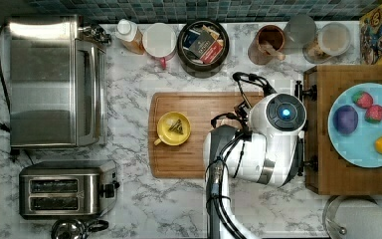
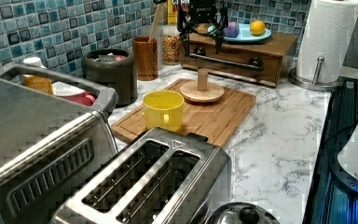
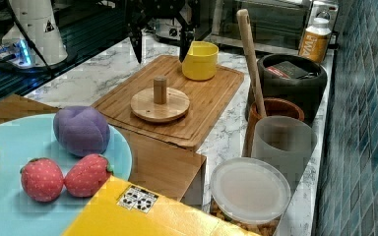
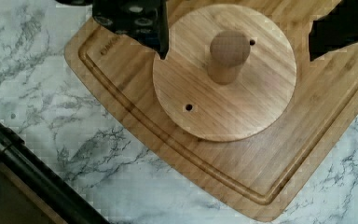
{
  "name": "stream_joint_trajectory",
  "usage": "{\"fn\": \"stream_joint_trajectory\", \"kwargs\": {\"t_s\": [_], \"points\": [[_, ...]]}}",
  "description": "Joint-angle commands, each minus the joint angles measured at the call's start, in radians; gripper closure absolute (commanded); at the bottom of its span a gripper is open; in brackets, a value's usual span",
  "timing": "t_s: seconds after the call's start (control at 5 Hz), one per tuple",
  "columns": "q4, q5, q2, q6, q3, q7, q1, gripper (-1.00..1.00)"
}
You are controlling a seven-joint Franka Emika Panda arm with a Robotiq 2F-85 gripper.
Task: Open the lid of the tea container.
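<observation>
With the wooden lid [image 4: 223,74] resting on the cutting board [image 3: 197,105] and the tea container [image 1: 202,47] standing uncovered by the backsplash, the open, empty pincer [image 4: 235,32] could clip the knob if it drops.

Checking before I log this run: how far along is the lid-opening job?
It looks done. The tea container stands open by the backsplash, tea packets showing inside. Its round wooden lid lies flat on the cutting board, knob up. Nothing is in hand: the gripper hangs open above the lid, fingers either side of the knob, not touching. Next the gripper goes down around the knob to close on it.
</observation>
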Motion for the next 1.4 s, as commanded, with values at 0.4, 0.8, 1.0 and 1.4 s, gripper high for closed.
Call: {"fn": "stream_joint_trajectory", "kwargs": {"t_s": [0.4,0.8,1.0,1.4], "points": [[-0.067,0.028,0.073,0.08,0.005,0.026,0.015,-1.0],[-0.078,0.049,0.127,0.124,0.016,0.018,0.011,-1.0],[-0.066,0.073,0.142,0.145,0.028,0.007,-0.011,-1.0],[-0.066,0.08,0.137,0.176,0.014,0.019,-0.005,-1.0]]}}
